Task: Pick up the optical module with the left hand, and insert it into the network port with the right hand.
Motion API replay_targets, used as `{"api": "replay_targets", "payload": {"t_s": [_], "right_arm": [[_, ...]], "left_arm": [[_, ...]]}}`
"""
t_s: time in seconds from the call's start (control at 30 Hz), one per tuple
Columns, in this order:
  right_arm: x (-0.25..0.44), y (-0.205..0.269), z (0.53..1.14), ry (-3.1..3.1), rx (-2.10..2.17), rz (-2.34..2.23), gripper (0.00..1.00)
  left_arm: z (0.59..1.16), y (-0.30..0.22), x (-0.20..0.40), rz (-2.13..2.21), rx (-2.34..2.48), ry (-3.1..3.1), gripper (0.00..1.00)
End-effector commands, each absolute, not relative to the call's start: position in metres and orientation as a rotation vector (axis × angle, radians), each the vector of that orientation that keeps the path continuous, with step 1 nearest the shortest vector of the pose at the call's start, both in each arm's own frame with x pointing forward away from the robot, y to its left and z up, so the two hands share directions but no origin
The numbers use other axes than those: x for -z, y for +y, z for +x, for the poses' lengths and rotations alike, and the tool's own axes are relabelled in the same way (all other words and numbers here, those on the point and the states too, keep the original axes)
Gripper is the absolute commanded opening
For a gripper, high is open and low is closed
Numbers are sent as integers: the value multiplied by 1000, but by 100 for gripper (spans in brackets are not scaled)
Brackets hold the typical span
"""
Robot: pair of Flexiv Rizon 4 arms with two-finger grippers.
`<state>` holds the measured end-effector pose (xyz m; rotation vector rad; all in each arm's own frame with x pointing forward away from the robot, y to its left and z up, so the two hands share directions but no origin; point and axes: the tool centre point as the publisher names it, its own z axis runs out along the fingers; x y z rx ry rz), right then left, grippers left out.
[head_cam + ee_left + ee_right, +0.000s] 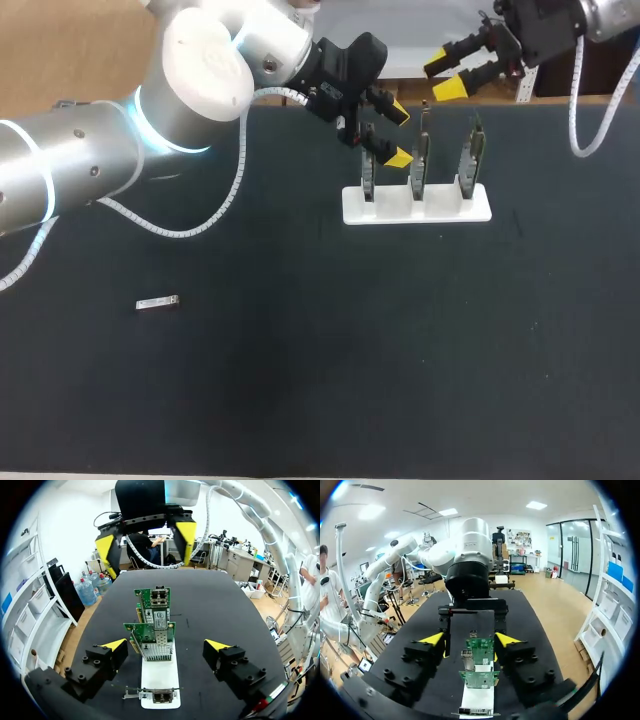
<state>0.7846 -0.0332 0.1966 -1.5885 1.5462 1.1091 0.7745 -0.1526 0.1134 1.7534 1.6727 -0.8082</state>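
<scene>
1. The optical module (158,302) lies on the bench (300,390), well apart from both grippers.
2. Left gripper (398,136) gapes wide and empty beside the network cards (420,165); a careless swing could clip them.
3. Right gripper (442,78): wide, empty.

Robotics lab: L arm (100,160), R arm (600,15) over black bench (350,350) w/ network cards (419,160) in white rack (415,205).
</scene>
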Motion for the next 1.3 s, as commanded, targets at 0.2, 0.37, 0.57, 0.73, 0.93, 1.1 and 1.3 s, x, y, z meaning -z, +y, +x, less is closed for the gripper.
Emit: {"api": "replay_targets", "payload": {"t_s": [0.2,0.37,0.57,0.73,0.93,1.1,1.3], "right_arm": [[-190,-30,783,1569,-1105,-1606,0],[-187,-31,782,1580,-1105,-1616,0],[-189,-29,782,1569,-1105,-1624,0],[-188,-28,781,1569,-1097,-1637,0],[-184,-28,779,1575,-1109,-1642,0],[-183,-27,779,1581,-1101,-1639,0],[-181,-27,779,1583,-1107,-1638,0]], "left_arm": [[777,-154,-114,1760,810,1675,100],[777,-154,-114,1760,810,1675,100],[777,-154,-114,1760,810,1675,100],[777,-154,-114,1760,810,1675,100],[777,-154,-114,1760,810,1675,100],[777,-154,-114,1760,810,1675,100],[777,-154,-114,1760,810,1675,100]]}}
